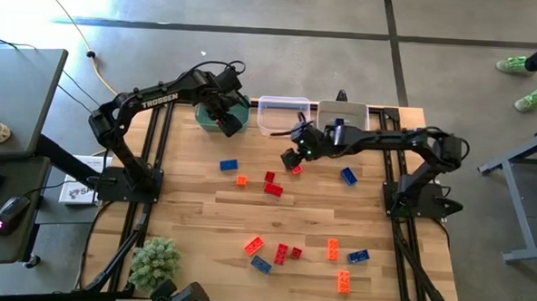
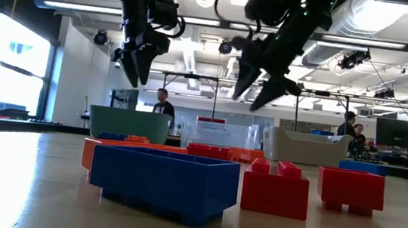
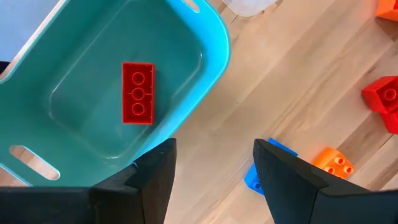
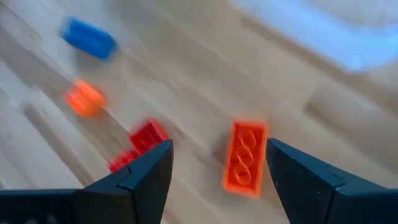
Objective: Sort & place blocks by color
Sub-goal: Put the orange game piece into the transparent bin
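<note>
My left gripper (image 1: 226,123) (image 2: 138,64) hangs open and empty over the near rim of the green bin (image 1: 238,113) (image 3: 93,74). One red block (image 3: 137,93) lies flat on the bin's floor. My right gripper (image 1: 292,155) (image 2: 260,86) (image 4: 214,168) is open and raised above the table, in front of the clear bin (image 1: 284,115). An orange block (image 4: 245,155) (image 1: 297,169) lies flat on the wood below its fingers, untouched. Other red, orange and blue blocks lie scattered: a blue one (image 1: 229,165), an orange one (image 1: 242,179), two red ones (image 1: 272,183).
A grey bin (image 1: 343,112) stands to the right of the clear bin at the far edge. A blue block (image 1: 348,176) lies right of centre. Several blocks (image 1: 281,253) sit near the table's near edge. A fuzzy green ball (image 1: 154,259) is at the near left corner.
</note>
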Robot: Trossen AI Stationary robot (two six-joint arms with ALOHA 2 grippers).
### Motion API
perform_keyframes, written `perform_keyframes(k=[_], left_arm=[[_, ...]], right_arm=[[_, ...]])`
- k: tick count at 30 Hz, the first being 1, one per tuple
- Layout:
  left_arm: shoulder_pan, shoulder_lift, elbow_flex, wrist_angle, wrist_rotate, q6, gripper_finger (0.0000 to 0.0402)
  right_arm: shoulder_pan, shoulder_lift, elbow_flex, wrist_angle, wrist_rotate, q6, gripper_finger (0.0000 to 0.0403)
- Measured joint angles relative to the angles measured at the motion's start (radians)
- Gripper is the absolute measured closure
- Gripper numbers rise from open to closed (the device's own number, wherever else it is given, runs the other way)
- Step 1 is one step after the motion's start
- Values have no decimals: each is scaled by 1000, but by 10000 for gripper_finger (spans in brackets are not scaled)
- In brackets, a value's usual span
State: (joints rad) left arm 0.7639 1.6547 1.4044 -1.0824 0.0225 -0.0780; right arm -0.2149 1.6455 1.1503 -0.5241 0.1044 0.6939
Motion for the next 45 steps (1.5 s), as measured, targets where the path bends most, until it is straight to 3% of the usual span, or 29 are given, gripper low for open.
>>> perform_keyframes(k=[15,27,31,37,45], left_arm=[[-1,0,0,1,0,2,197],[-1,0,0,2,0,2,197],[-1,0,0,2,0,2,197],[-1,0,0,2,0,2,197],[-1,0,0,2,0,28,197]], right_arm=[[52,167,1,-17,95,65,158],[54,252,0,-4,105,65,160],[54,264,0,-4,95,65,193],[52,260,0,-7,85,56,290],[48,257,50,-11,7,6,290]])
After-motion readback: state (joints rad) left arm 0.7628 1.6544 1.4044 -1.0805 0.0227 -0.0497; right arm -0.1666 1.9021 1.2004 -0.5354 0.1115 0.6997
